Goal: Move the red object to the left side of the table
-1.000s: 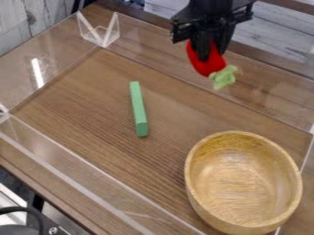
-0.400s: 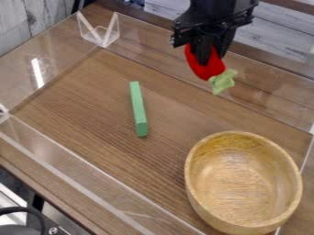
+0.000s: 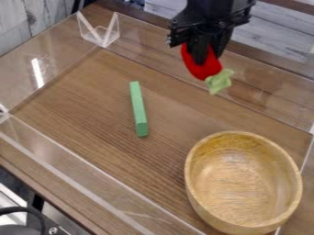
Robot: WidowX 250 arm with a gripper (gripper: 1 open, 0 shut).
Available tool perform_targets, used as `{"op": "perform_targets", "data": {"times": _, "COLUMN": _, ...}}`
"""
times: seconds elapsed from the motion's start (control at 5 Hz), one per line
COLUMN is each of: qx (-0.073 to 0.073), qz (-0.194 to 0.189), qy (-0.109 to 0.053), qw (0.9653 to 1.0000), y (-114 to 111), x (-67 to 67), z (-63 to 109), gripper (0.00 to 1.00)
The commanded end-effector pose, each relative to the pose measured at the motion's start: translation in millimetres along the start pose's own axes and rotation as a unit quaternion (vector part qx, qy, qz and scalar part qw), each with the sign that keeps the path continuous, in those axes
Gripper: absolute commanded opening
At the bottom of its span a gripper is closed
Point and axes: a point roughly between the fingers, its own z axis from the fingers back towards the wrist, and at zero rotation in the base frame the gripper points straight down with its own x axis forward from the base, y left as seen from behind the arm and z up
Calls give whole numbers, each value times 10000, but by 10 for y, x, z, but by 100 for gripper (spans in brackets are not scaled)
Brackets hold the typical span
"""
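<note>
Gripper [image 3: 204,45] and berry [image 3: 200,62] have shifted slightly left in view since the earlier frame; leafy end now sits a touch lower than in the first one. Bar and bowl haven't moved.

Left to right, as I see it:

Black cable [image 3: 28,217] loops at the bottom left corner, outside the clear wall [image 3: 51,173] that edges the table [image 3: 76,103].

Clear bracket [image 3: 101,30] stands near the far edge, left of the arm. Angular, see-through.

Green bar [image 3: 139,108] lies flat on the wood, long side running roughly near to far. Left of the berry and nearer to me, well apart from it.

Berry is at the far part of the table, right of center, under the gripper. Red body up in the grip, pale green leafy end pointing down and to the right. The leafy end doesn't touch the wood.

Gripper is black, reaching in from the far side. Jaws closed on the berry, pinching its upper part; none of the bowl or bar in the grip.

Bowl [image 3: 243,182] is round, light wood, at near right. Nearer to me than the berry, not touching it. Inside looks bare.
</note>
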Motion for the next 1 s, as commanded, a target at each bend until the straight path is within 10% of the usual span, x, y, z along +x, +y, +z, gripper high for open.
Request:
{"op": "perform_targets", "data": {"times": 0.0, "qx": -223, "qz": 12, "qy": -165, "qw": 9996, "y": -29, "x": 12, "z": 170, "gripper": 0}}
{"op": "perform_targets", "data": {"times": 0.4, "qx": -251, "qz": -225, "qy": -179, "qw": 9993, "y": 178, "x": 71, "z": 242, "gripper": 0}}
{"op": "perform_targets", "data": {"times": 0.8, "qx": -242, "qz": -912, "qy": -291, "qw": 9951, "y": 797, "x": 422, "z": 170, "gripper": 0}}
